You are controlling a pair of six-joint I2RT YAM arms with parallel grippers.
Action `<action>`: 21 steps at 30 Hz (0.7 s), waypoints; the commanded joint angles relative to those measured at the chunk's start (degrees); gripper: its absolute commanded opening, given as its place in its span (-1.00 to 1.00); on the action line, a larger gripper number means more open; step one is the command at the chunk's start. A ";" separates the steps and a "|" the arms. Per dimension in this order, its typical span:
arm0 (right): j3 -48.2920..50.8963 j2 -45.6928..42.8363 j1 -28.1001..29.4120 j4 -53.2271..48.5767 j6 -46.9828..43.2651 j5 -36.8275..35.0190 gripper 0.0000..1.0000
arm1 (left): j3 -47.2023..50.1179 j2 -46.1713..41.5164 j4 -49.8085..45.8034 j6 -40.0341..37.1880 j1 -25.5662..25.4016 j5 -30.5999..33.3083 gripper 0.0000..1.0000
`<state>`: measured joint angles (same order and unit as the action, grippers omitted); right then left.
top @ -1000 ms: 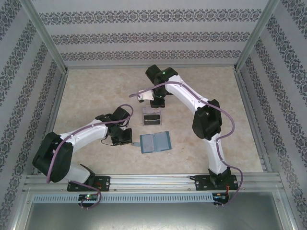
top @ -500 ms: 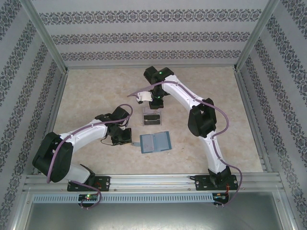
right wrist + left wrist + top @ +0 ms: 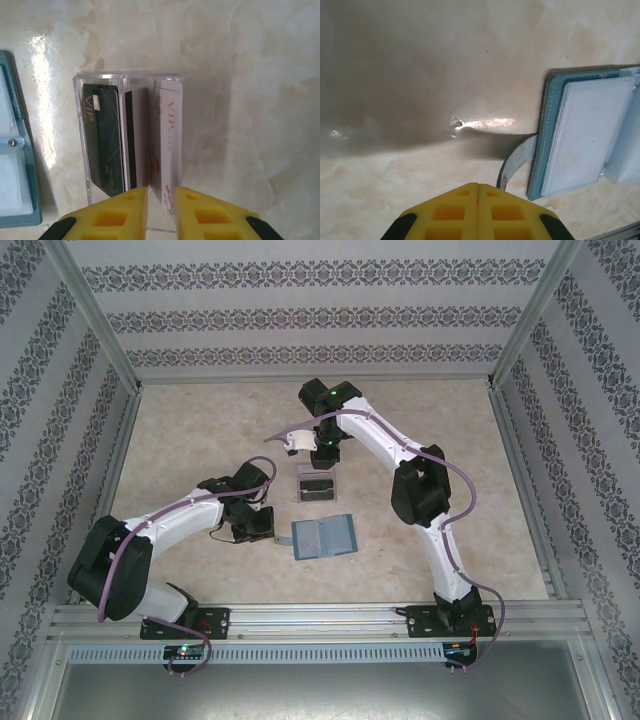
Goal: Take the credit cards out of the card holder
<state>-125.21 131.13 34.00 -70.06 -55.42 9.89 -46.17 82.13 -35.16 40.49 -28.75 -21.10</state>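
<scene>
The pale marbled surface (image 3: 190,430) carries everything. The left arm (image 3: 150,530) bends in from the near left, and the right arm (image 3: 425,495) reaches from the near right toward the far middle. The wallet (image 3: 323,537) is teal-blue and lies open and flat near the middle, between the two arms, with its pale pockets facing up. A clear tray (image 3: 127,76) stands on the surface just beyond the wallet, near it but apart. The left hand (image 3: 478,192) is low over the surface just left of the wallet, its yellow fingers (image 3: 455,212) pressed together with nothing seen between them. The right hand (image 3: 161,195) hangs over the far side of the tray, its fingers a little spread. Three cards (image 3: 317,487) lean side by side inside the tray: a dark card (image 3: 102,145) on the left, one with a dark band (image 3: 134,135) in the middle, and a light card (image 3: 167,130) on the right. The end of the light card lies in the gap of the right hand, but I cannot tell if the fingers touch it. A thin grey strap (image 3: 516,159) curves out from the left side of the wallet and ends just beside the left fingertips
</scene>
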 commanded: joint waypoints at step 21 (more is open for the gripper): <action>16.57 -7.12 2.48 14.30 5.72 -5.21 0.00 | -1.74 1.17 0.80 -1.51 0.54 -2.05 -0.89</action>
<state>-109.21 121.97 36.25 -57.12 -49.82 7.44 -47.99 83.33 -35.14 39.83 -28.75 -22.68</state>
